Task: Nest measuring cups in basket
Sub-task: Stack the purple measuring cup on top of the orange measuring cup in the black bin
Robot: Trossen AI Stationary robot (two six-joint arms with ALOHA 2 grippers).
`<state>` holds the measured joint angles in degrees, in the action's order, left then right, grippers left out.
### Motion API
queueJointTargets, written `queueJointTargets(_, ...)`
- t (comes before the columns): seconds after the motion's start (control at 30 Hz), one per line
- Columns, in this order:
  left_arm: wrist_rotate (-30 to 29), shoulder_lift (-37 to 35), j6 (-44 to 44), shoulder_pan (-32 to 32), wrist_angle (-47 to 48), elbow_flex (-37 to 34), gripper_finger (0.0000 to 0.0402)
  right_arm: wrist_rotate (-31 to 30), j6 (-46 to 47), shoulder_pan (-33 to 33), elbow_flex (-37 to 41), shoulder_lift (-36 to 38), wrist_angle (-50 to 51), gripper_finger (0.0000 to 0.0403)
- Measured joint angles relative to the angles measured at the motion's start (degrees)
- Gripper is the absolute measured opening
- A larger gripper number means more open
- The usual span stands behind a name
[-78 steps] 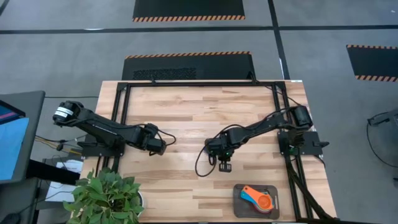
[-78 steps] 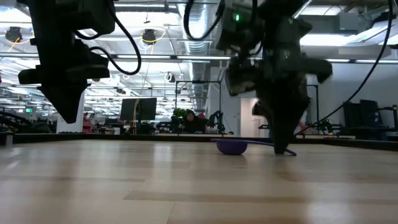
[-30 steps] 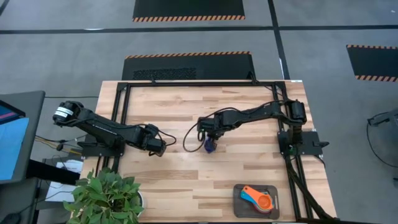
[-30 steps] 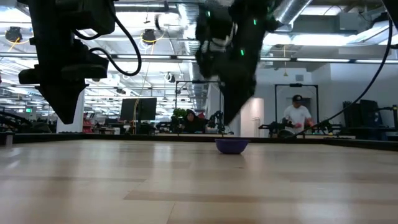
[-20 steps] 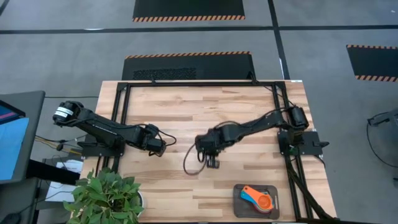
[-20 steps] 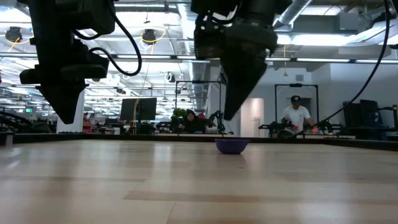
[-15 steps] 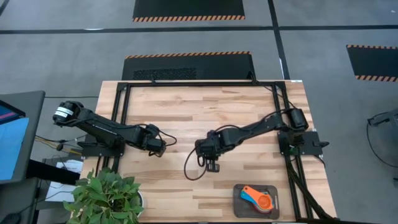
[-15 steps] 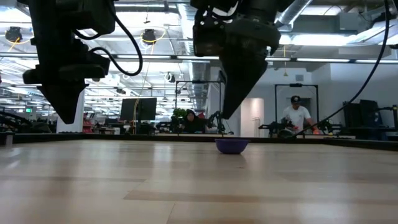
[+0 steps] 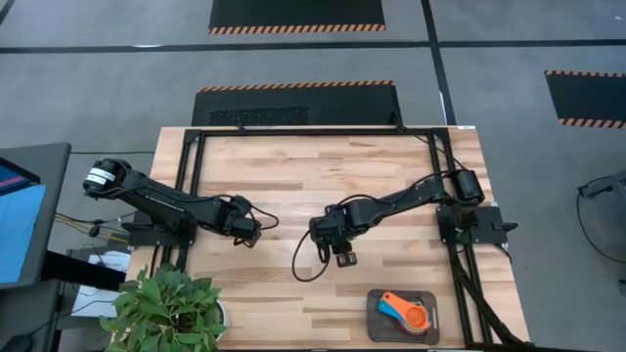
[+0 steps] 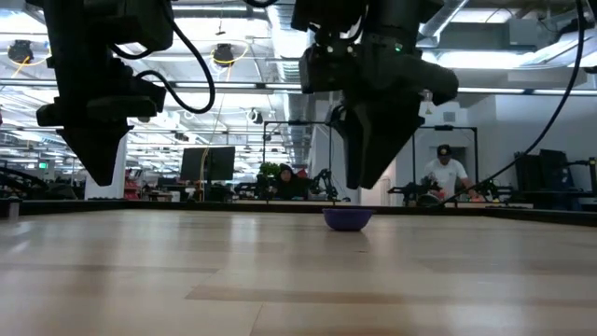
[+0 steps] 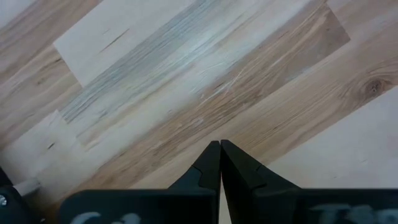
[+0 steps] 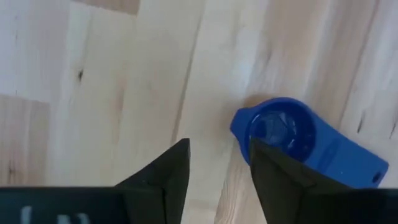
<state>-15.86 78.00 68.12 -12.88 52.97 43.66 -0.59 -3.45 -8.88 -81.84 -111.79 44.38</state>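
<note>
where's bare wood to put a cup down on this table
Bare: the far stretch of the table behind both arms, and the near strip between the plant and the basket. Crowded: mid-table around the right gripper, over a blue cup, and beside the left gripper.

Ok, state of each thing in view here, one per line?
Left gripper: shut, empty, above bare table.
Right gripper: fingers open, empty, above the table by the blue cup.
Blue cup: upright on the table, loose.
Basket: near table edge, holds blue and orange cups.
</note>
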Motion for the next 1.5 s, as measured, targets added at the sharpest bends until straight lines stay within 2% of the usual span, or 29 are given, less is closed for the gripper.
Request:
queueJointTargets(0.2, 0.0, 0.0, 0.0, 0.0, 0.0, 0.0, 0.0000, -5.4, -1.8, 0.7, 0.0, 0.0, -0.3, 0.0191)
queueJointTargets(0.5, 0.0, 0.0, 0.5, 0.0, 0.0, 0.0, 0.0000, -3.6, -4.2, 1.5, 0.0, -1.4, 0.9, 0.0164)
queueJointTargets(0.93, 0.0, 0.0, 0.5, 0.0, 0.1, 0.0, 0.0000, -3.9, -4.1, 1.3, -0.3, -7.5, 0.3, 0.0170)
queueJointTargets(1.07, 0.0, 0.0, 0.5, 0.0, 0.0, 0.0, 0.0000, -3.9, -4.1, 0.8, -0.3, -8.2, -0.3, 0.0149)
queueJointTargets(1.27, 0.0, 0.0, 0.5, 0.0, 0.0, 0.0, 0.0000, -3.9, -4.1, 0.6, -0.2, -7.8, 0.6, 0.0092)
queueJointTargets(1.43, 0.0, 0.0, 0.5, 0.0, -0.1, 0.0, 0.0000, -5.1, -1.9, 0.6, -0.2, -7.8, 5.3, 0.0040)
queueJointTargets(1.5, 0.0, 0.0, 0.5, 0.0, -0.1, 0.0, 0.0000, -5.2, -1.1, 0.6, -0.2, -7.9, 7.2, 0.0031)
